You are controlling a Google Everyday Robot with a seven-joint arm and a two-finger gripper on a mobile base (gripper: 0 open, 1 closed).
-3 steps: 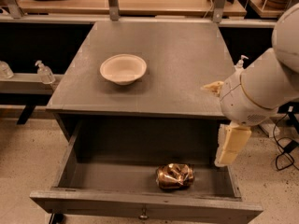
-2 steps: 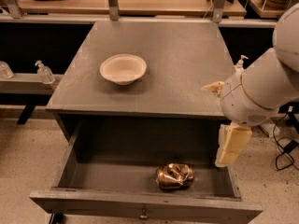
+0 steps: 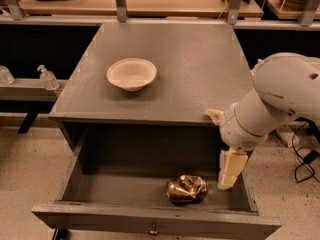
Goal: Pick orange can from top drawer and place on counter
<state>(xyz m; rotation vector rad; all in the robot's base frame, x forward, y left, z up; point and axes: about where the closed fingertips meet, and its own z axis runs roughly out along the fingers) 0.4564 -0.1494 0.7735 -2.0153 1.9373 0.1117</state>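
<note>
Because the dented orange can (image 3: pixel 186 189), in the top drawer (image 3: pixel 100 220) just left of the tool (image 3: pixel 230 170) (spread or closed, I cannot tell), looks light and slick, pinch gently across its middle.

The arm (image 3: pixel 280 99) ran off the right edge, its base out of sight; the gripper (image 3: pixel 231 170) hung inside the top drawer (image 3: pixel 100 215) at its right end, just beside the orange can (image 3: pixel 187 189) — seen from one side only; the drawer's front lay just above the bottom edge, its small knob (image 3: pixel 153 229) in plain view; the drawer's back lay dark under the counter (image 3: pixel 200 74).
</note>
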